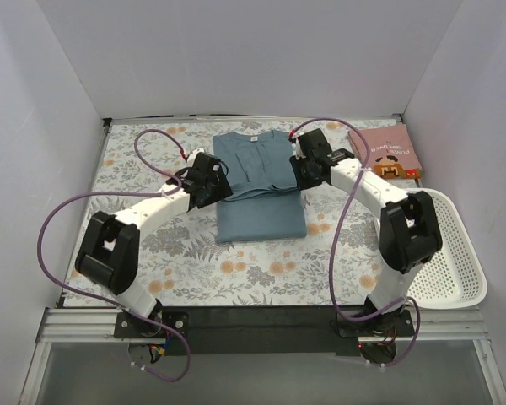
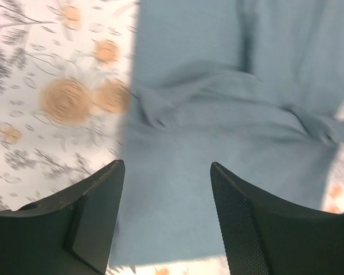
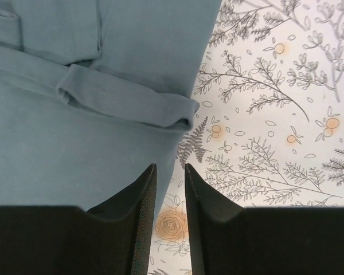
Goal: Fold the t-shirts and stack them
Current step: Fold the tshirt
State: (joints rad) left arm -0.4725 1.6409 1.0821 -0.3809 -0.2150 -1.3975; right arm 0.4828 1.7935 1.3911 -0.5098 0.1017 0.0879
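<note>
We see the teal-blue t-shirt (image 1: 260, 190) partly folded mid-table. The pink t-shirt (image 1: 386, 152), its lettering unreadable, lies far right, beyond the white basket (image 1: 455, 261). The left gripper (image 2: 167, 166) is spread wide and the right gripper (image 3: 170, 167) barely parted; both hold nothing.

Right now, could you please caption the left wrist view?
Open left gripper over the folded teal t-shirt on floral cloth.

On table cloth (image 1: 202, 261), mid t-shirt (image 1: 261, 219) lay at centre, twd far side. L gripper (image 1: 222, 189) was over its left edge, R gripper (image 1: 298, 175) over its right edge. Corner t-shirt (image 1: 386, 153) lay far right, apart from it. Basket (image 1: 455, 253) sat at right edge, nearer than corner t-shirt.
</note>
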